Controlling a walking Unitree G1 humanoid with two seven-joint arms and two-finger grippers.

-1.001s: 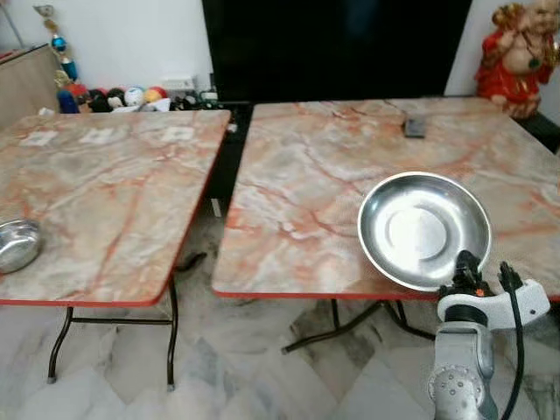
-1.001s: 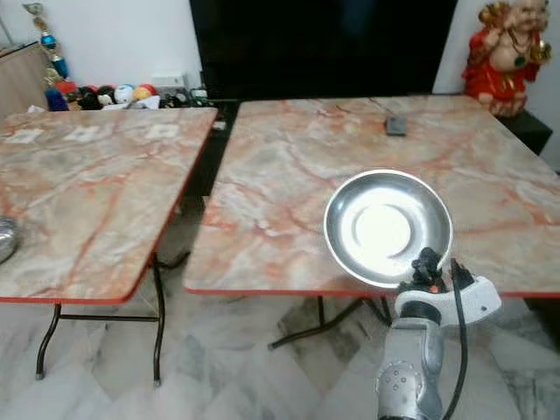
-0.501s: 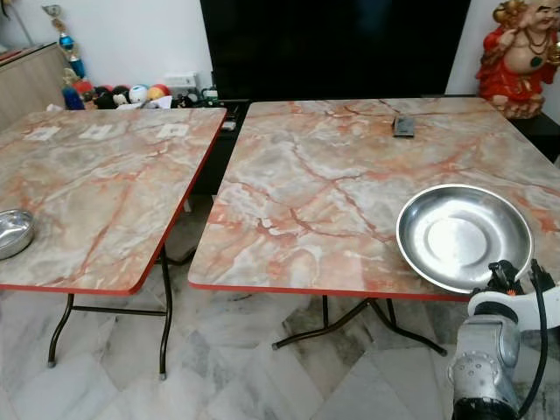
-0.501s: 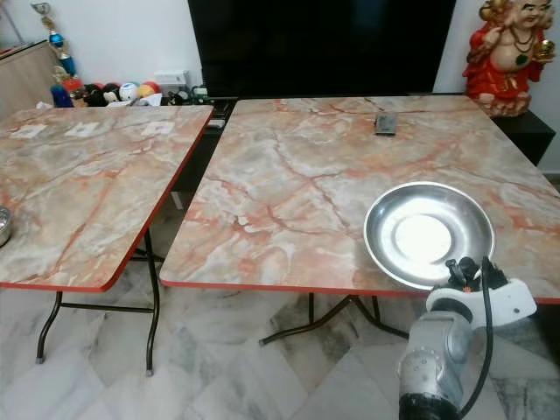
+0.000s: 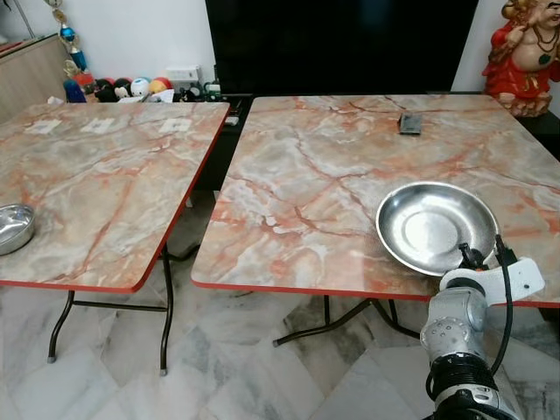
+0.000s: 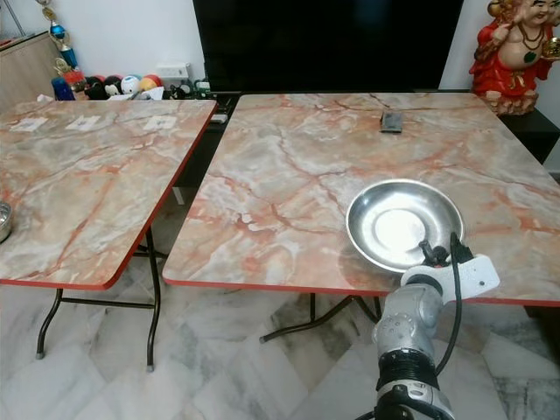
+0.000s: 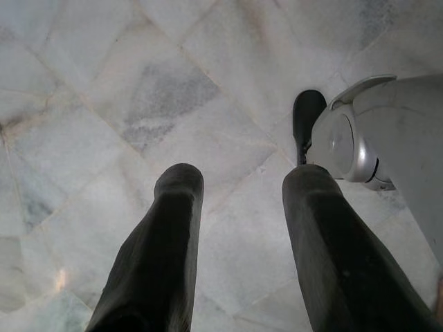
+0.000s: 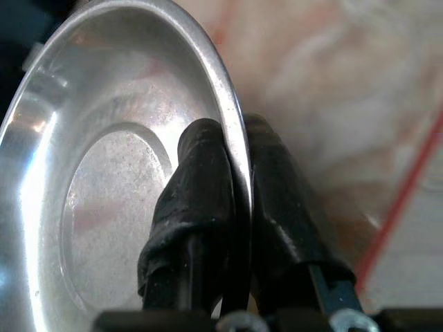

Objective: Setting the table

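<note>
A shiny steel plate (image 5: 435,226) is held over the near right part of the right-hand marble table (image 5: 332,175). My right gripper (image 5: 480,257) is shut on the plate's near rim. In the right wrist view the two black fingers (image 8: 208,180) pinch the plate rim (image 8: 235,152) between them, one inside the plate and one outside. My left gripper (image 7: 239,187) hangs open over the marble floor (image 7: 138,97), with nothing between its fingers. A small steel bowl (image 5: 13,229) rests at the near left edge of the left-hand marble table (image 5: 96,175).
A dark flat device (image 5: 410,124) lies at the far side of the right table. White cards (image 5: 105,126) lie at the back of the left table. A gap separates the two tables. A big black screen (image 5: 341,44), a red figurine (image 5: 529,52) and toys (image 5: 122,87) stand behind.
The camera view has shifted. The plate now sits lower and flatter over the right table's near edge, with my right gripper still shut on its rim.
</note>
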